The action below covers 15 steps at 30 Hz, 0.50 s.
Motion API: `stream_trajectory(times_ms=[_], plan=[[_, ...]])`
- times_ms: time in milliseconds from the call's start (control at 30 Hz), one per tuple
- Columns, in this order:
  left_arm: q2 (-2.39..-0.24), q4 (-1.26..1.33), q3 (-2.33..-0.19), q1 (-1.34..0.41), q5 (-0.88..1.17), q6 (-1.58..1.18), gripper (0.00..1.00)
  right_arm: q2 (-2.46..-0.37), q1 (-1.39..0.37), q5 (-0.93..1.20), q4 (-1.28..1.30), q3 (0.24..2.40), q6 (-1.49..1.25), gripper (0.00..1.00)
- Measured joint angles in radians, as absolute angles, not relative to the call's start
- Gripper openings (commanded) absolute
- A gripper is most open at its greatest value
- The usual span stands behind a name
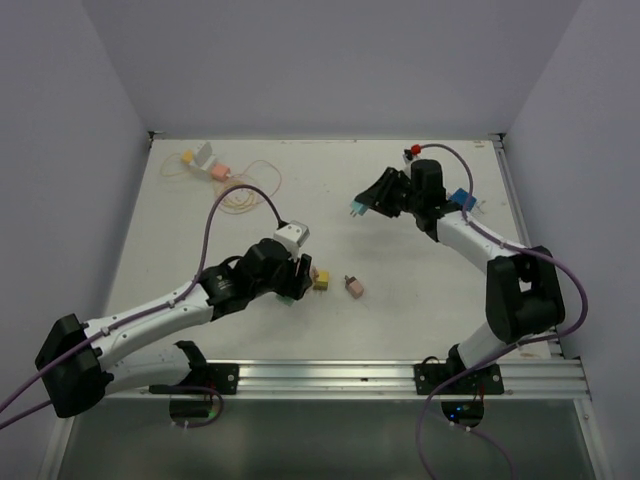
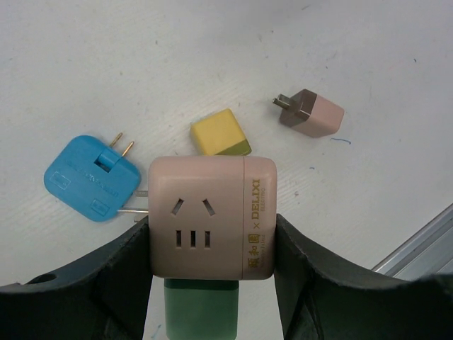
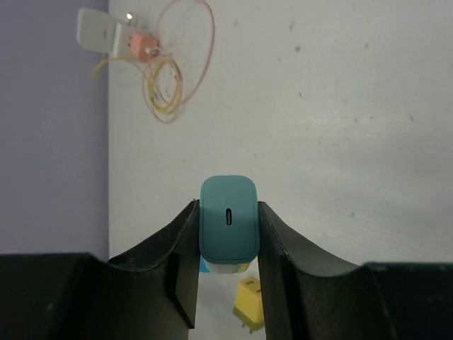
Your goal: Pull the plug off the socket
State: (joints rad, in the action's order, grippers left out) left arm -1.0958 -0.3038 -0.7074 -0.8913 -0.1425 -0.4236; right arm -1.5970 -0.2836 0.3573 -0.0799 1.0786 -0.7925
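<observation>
**A:** What does the overhead view give you?

**B:** The left claw (image 1: 296, 279) sits low over the middle of the counter (image 1: 420, 270), and its own bulk hides what it grips. Just to its right lie a yellow block (image 1: 321, 281) and a small pink plug (image 1: 353, 287), near each other but not touching. The right claw (image 1: 364, 206) is farther back and to the right. It pinches the teal plug (image 1: 356, 209), whose bare prongs point away from the claw. A loose cable (image 1: 243, 196) curls at the far left.

**A:** And the left wrist camera?

**B:** The left claw (image 2: 212, 241) is closed onto the pink socket cube (image 2: 211, 216). A finger (image 2: 124, 262) presses on each side, and the slotted face is turned to the lens. A green block (image 2: 202, 308) shows directly under the cube. I cannot tell whether the two are joined. On the counter beyond are a blue adapter (image 2: 90, 177) with prongs at the left, the yellow block (image 2: 221, 133) in the middle and the small pink plug (image 2: 311, 113) on its side at the right.

**A:** The right wrist camera?

**B:** The right claw (image 3: 228, 237) is narrowed to the plug's width, with both fingers flat against the teal plug (image 3: 228, 227). The plug's oval port faces the lens. So the plug is in the right claw and the socket cube is in the left, well apart. The yellow block (image 3: 249, 303) shows small between the fingers, and the loose cable (image 3: 170, 78) lies at the upper left.
</observation>
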Motion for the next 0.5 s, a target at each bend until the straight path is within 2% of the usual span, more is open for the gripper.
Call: stream_trajectory(times_ms=[300, 367, 500], plan=[[-1.176, -0.249, -0.725, -0.881, -0.165, -0.374, 0.00, -1.681, -0.384, 0.419, -0.068, 0.874, -0.760, 0.00], [-1.206, -0.233, -0.736, -0.870, -0.156, -0.364, 0.00, -1.706, -0.419, 0.430, -0.075, 0.860, -0.761, 0.07], [-1.253, -0.189, -0.760, -0.849, -0.137, -0.344, 0.00, -1.744, -0.448, 0.445, -0.094, 0.854, -0.764, 0.28]])
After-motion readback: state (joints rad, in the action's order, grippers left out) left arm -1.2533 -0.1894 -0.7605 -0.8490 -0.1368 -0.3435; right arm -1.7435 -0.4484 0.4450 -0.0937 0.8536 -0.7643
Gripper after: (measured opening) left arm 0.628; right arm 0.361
